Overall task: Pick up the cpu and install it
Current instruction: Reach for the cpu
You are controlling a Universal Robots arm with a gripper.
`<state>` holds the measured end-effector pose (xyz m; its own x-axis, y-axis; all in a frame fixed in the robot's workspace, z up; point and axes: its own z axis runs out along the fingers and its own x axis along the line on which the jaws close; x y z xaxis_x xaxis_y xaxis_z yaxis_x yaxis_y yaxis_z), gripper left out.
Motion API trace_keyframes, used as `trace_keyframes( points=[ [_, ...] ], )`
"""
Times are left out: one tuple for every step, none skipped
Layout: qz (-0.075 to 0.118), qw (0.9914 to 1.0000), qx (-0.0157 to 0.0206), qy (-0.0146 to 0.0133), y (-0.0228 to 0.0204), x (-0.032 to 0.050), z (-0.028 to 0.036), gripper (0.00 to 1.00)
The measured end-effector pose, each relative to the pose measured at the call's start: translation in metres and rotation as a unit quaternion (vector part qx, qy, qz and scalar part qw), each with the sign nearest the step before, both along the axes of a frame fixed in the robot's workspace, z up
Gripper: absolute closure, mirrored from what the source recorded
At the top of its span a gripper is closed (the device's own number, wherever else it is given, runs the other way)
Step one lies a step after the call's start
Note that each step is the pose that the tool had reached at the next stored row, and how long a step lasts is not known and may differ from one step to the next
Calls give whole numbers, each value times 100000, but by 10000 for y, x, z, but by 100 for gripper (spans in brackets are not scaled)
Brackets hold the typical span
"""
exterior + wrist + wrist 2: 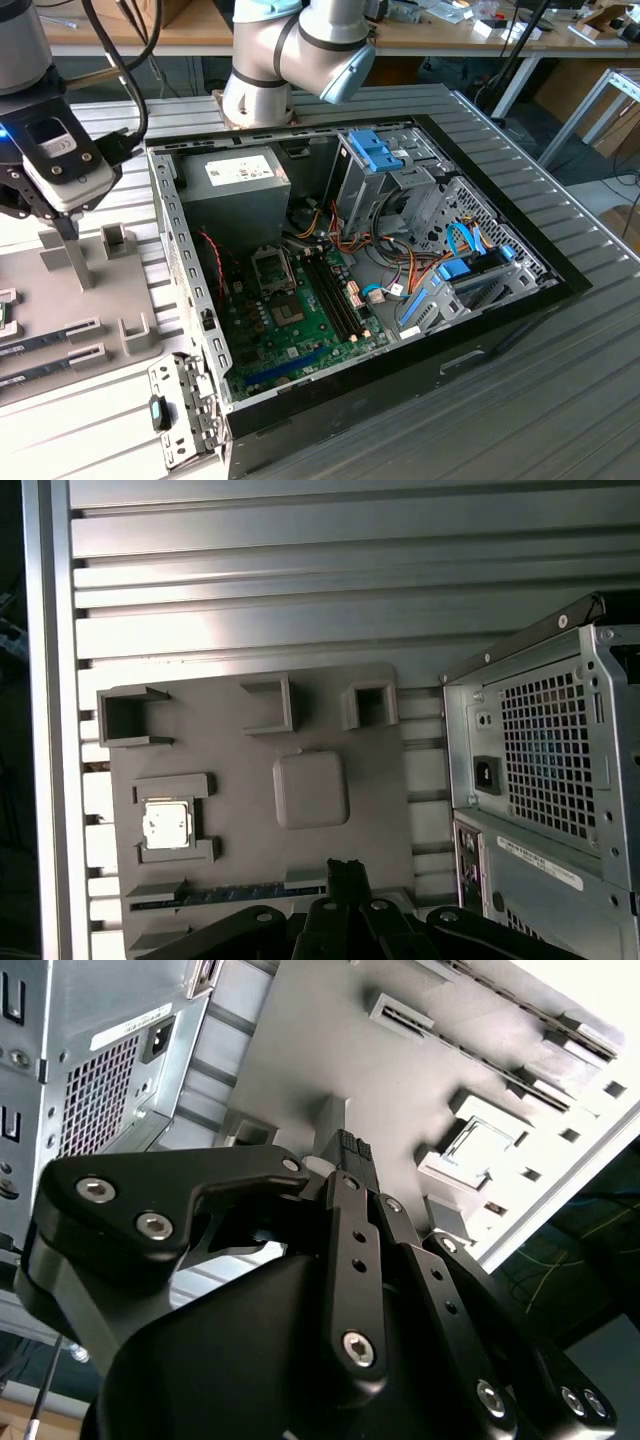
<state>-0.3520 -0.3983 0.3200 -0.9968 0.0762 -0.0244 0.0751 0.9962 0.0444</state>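
Grey plastic fixture plate [380, 810] lies flat on the ribbed aluminium table [300, 600], just beside the rear panel of the open computer case [540, 780]. In the exterior view the plate sits to the exterior view's left of the case.

The cpu [167, 823] rests in a shallow framed pocket on the plate, silver top facing up and catching the light. It is outside the case and nothing is touching it. In the second wrist view it shows as a bright square [483, 1150] inside the same frame.

The gripper [345, 872] hangs above the plate with its fingers pointing down. It is apart from the cpu pocket, with bare plate between them. In both wrist views the black fingertips meet in a single narrow block, so the jaws look drawn fully together. I see nothing held between them.

Other features on the plate:
- a smooth raised square pad [311, 789] near the middle
- three open-sided box holders along one edge
- a long dark strip [240, 892] lying in a slot close under the fingertips

The case has its side panel off. A grey power-supply box [235, 195] sits at its far end. The green board [300, 330] lies on the case floor and carries a dark square socket frame [272, 265]. The arm [300, 45] rises behind the case.
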Motion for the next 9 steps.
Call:
trace_keyframes(
  points=[
    [0, 100000, -1, -2, 0, 0, -7, 89],
    [-1, 100000, -1, -1, 0, -1, -19, 89],
    [-1, 100000, 2, -2, 0, -1, -31, 89],
    [2, 100000, 1, -3, 0, -1, -44, 89],
    [2, 100000, 1, -5, 0, -1, -57, 89],
    [-1, 100000, 1, -3, 0, -2, -70, 89],
    [-1, 100000, 1, -2, 0, -2, -77, 89],
    [-1, 100000, 1, -2, 0, -2, -84, 89],
    [1, 100000, 0, 0, 0, -2, -94, 89]
  ],
)
